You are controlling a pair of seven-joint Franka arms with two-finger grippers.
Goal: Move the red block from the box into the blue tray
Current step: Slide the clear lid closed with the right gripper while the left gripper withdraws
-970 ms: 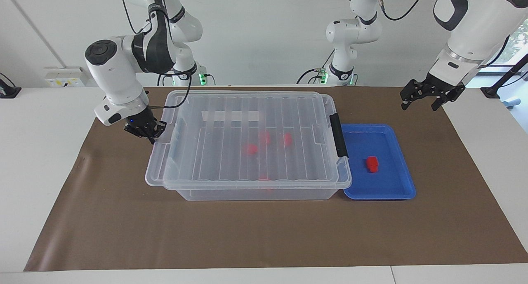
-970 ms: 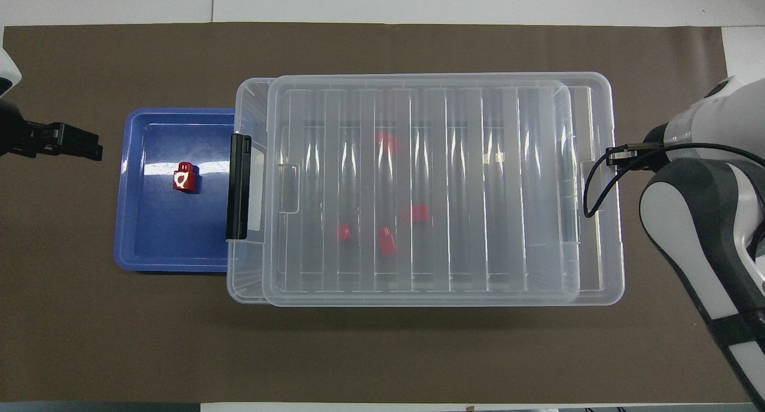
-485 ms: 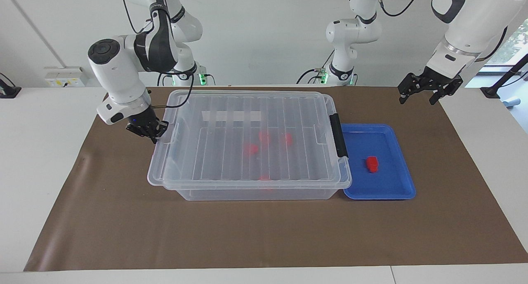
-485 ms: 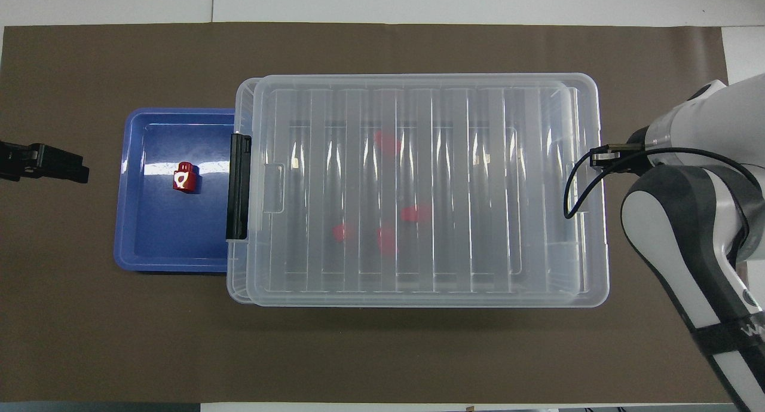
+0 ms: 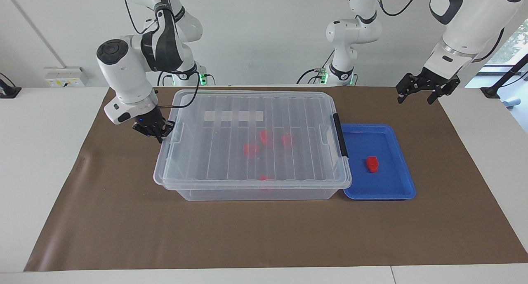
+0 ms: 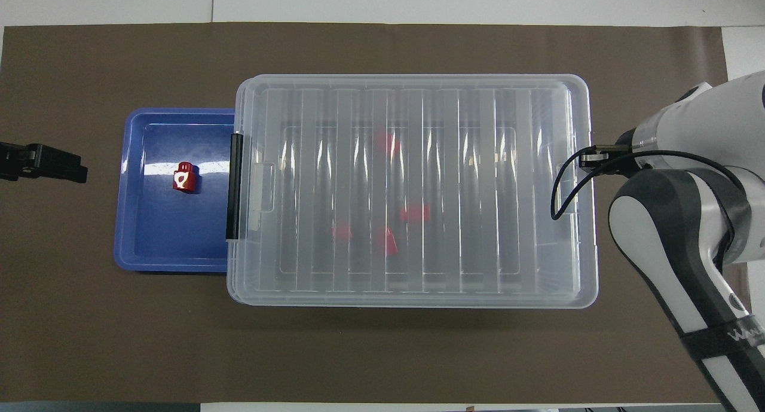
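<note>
While the right hand (image 5: 159,134) stays closed at the nine o'clock end of the lid (image 5: 297,160), the facing view shows that lid slid toward three o'clock since a second ago: it now sits square on the box (image 5: 255,194), where it overhung the nine o'clock end before. Whether the hand pinches the lid's rim I cannot tell. The left hand (image 5: 416,97), fingers spread and empty, hangs over the brown mat (image 5: 247,234) at one o'clock of the blue tray (image 5: 409,181), no higher than before. The red block (image 5: 372,164) lies unmoved in the tray, which touches the box at the black latch (image 5: 340,135).

From overhead the lid's edges line up with the box (image 6: 412,301) all round, and the right arm (image 6: 675,220) has come in to three o'clock of it, hiding part of its hand. The left hand (image 6: 72,164) sits at nine o'clock of the tray (image 6: 128,220).

Counted: one box, one lid, one latch (image 6: 234,185), one tray, two hands. Red blocks number five: one (image 6: 184,177) in the tray, four blurred under the lid.
</note>
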